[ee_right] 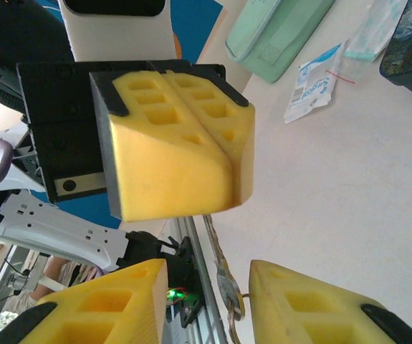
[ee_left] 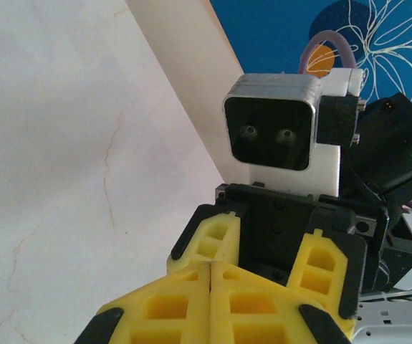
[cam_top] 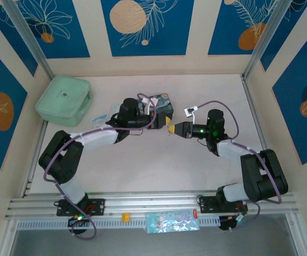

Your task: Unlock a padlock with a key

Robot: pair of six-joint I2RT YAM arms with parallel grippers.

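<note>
**Key between two grippers, lock not yet approached**

The thin, pale, silvery metal key (ee_right: 226, 283) hangs in the air above the table, not lying on it. In the right wrist view it runs down from the underside of the left gripper (ee_right: 226, 183) as a slim strip ending in a small wire ring. That ringed end sits in the gap between the two yellow foam fingers of the right gripper (ee_right: 207, 294). It is nearer one finger than the other and, as far as we can see, touches neither.

The left gripper is closed, its yellow fingers (ee_left: 170, 308) meeting flush along one seam. We judge that the key's upper end is pinched in that seam, though the contact itself is hidden. The right gripper's jaws stand apart with nothing held.

We read this step as passing the key from left to right, ahead of any insertion. The next move calls for the right jaws to close squarely on the flat of the key near the ring. The left should let go only once that hold is firm, since so thin a piece may swivel or slip if caught on its edge.

Where the small dark padlock lies we cannot tell. In the overhead view a blue painted tin (cam_top: 163, 105) sits just behind the meeting grippers and clear packets (cam_top: 102, 116) lie to their left. A mint-green zipped pouch (cam_top: 63, 100) rests towards the far left of the pale table (cam_top: 142, 170).
</note>
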